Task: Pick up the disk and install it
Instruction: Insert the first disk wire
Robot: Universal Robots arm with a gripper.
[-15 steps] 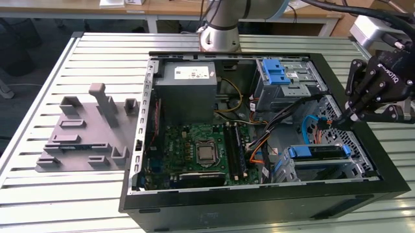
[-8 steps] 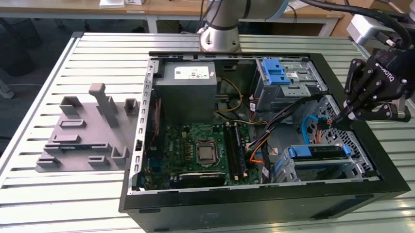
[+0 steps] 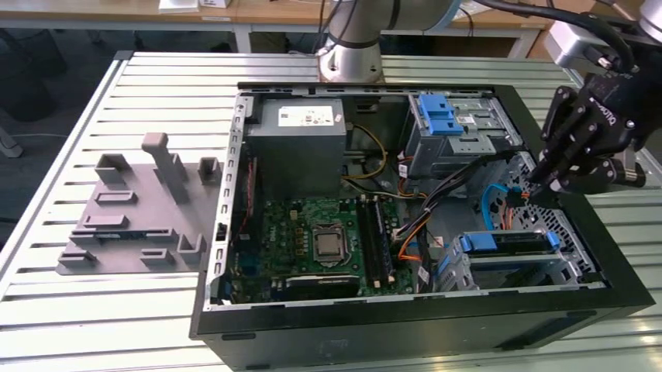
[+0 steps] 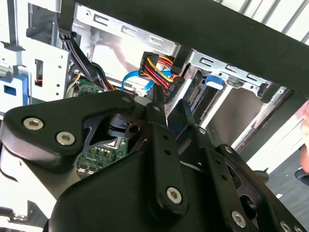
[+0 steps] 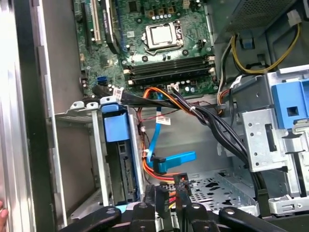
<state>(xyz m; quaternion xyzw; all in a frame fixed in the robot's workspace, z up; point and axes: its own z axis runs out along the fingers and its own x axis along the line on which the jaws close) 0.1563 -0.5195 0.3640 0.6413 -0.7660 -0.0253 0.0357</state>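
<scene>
Hovering over the open computer case (image 3: 414,310) near the disk (image 3: 504,242) seated in its bay, gripper (image 3: 532,190) jaws part open, empty; apparently installed.

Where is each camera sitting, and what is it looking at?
Exterior view: off the arm, above the table, looking down into the open computer case; the hand hangs over the exterior view's right side.
First wrist view: on the wrist, looking into the case at the disk.
Second wrist view: on the wrist, past the hand's black links.
All share the blue cable.

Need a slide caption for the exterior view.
Black robot pincer hovers inside the open black computer case, above the blue-railed silver disk seated in its bay.
</scene>
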